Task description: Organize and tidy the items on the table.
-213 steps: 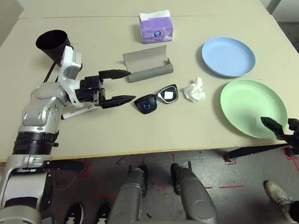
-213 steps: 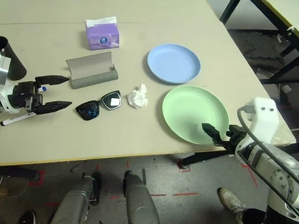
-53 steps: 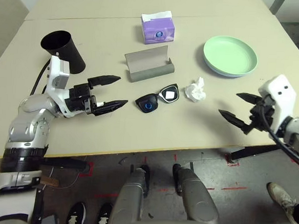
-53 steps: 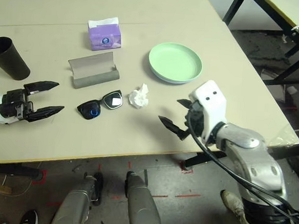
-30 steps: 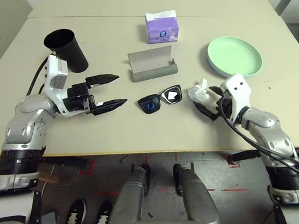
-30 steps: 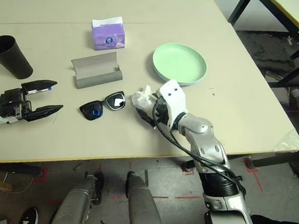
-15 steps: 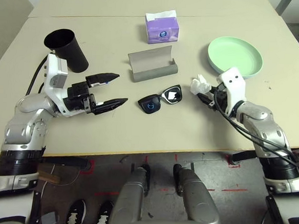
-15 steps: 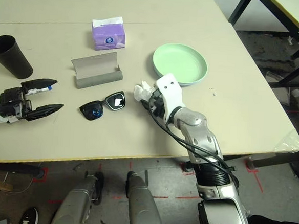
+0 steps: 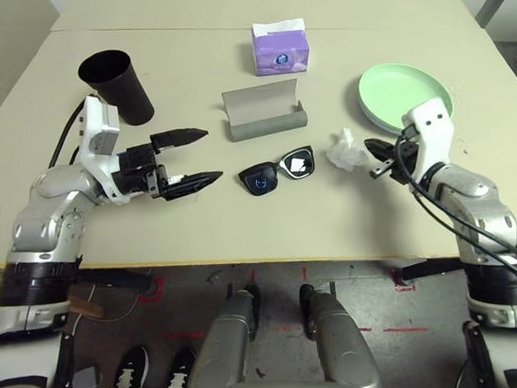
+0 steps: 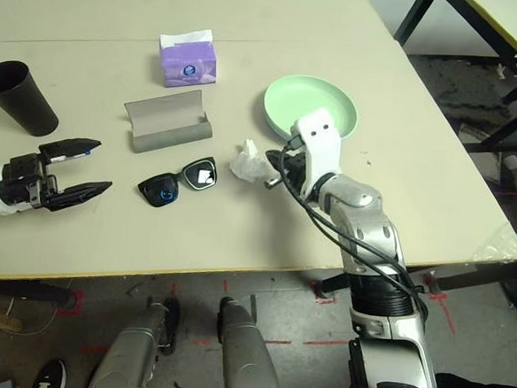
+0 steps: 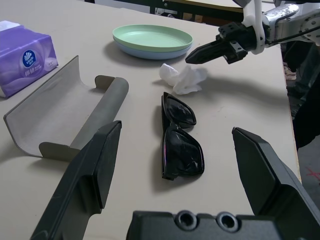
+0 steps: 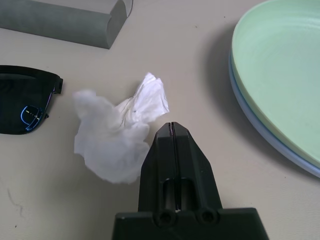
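The crumpled white tissue (image 9: 343,151) (image 12: 117,132) lies on the table (image 9: 238,228), to the right of the black sunglasses (image 9: 276,169) (image 11: 180,135). My right gripper (image 12: 171,126) (image 9: 373,149) hovers just right of the tissue, shut with nothing in it. The open grey glasses case (image 9: 260,112) (image 11: 65,115) sits behind the sunglasses. A green plate (image 9: 405,98) is stacked on a blue plate (image 12: 270,135) at the right. My left gripper (image 9: 206,155) stands open and empty, left of the sunglasses.
A black cup (image 9: 115,82) stands behind my left arm. The purple tissue box (image 9: 278,49) sits at the back centre. The table's front edge runs close below both arms. Bare tabletop lies in front of the sunglasses.
My right gripper closed at the tissue, then drew back to the right without it. The tissue stays on the table. The left arm has held still.
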Controlling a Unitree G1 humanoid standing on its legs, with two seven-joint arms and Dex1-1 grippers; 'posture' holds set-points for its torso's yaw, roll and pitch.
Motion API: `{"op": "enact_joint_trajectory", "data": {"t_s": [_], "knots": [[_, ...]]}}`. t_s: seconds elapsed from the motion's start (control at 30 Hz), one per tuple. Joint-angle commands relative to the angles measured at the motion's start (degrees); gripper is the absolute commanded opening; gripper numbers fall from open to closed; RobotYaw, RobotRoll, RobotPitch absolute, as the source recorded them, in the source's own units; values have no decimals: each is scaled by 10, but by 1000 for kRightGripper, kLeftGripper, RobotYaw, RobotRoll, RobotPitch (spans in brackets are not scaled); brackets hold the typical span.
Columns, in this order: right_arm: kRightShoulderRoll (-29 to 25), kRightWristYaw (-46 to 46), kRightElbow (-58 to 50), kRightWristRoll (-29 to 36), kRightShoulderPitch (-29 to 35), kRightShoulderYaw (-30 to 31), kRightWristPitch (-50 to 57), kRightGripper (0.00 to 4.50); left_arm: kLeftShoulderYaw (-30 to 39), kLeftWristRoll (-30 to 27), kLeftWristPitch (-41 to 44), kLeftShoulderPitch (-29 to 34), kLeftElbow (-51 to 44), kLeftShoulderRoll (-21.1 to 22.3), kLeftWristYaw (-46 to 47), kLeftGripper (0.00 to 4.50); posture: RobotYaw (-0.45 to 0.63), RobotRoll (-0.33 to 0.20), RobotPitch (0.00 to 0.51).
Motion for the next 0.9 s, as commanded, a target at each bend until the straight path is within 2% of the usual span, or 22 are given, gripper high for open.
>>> {"op": "enact_joint_trajectory", "data": {"t_s": [0.03,0.13,0.47,0.5,0.9], "knots": [[-9,8,-13,5,12,3,17,32,-4,6,-5,1,6,-1,-3,4500,-231,0,251],[-20,22,-32,14,25,0,35,594,-4,6,-6,1,8,-1,-3,4500,-230,0,253],[-61,57,-112,59,65,-18,90,4341,-4,6,-5,2,9,1,-5,4500,-233,0,257],[-62,57,-115,62,66,-18,93,4472,-4,6,-5,2,9,1,-5,4500,-233,0,257],[-18,38,-70,47,15,25,77,4472,-2,7,-9,3,14,3,-6,4500,-224,0,255]]}}
